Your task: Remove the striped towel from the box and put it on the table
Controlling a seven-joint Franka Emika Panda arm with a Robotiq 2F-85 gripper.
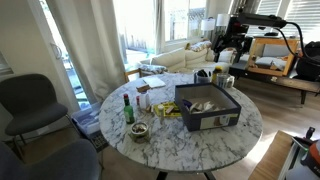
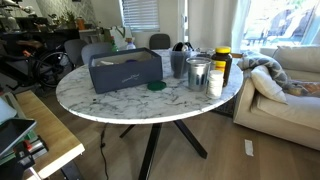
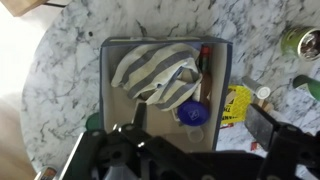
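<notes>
The striped towel (image 3: 155, 70), white with grey-green bands, lies bunched inside the dark open box (image 3: 108, 90) on the round marble table. The box shows in both exterior views (image 1: 212, 120) (image 2: 125, 72); the towel shows faintly inside it (image 1: 204, 104). A blue lid (image 3: 194, 114) and a red-topped item also lie in the box. My gripper (image 3: 170, 150) hangs high above the box, open and empty, its fingers wide apart at the lower edge of the wrist view. In an exterior view it sits above the table's far side (image 1: 228, 45).
On the table stand a green bottle (image 1: 128, 108), a small bowl (image 1: 139, 130), a yellow packet (image 3: 238, 103), metal tins (image 2: 198, 72), a yellow-lidded jar (image 2: 222, 62) and a green lid (image 2: 156, 86). Chairs (image 1: 30, 100) and a sofa (image 2: 285, 80) surround the table.
</notes>
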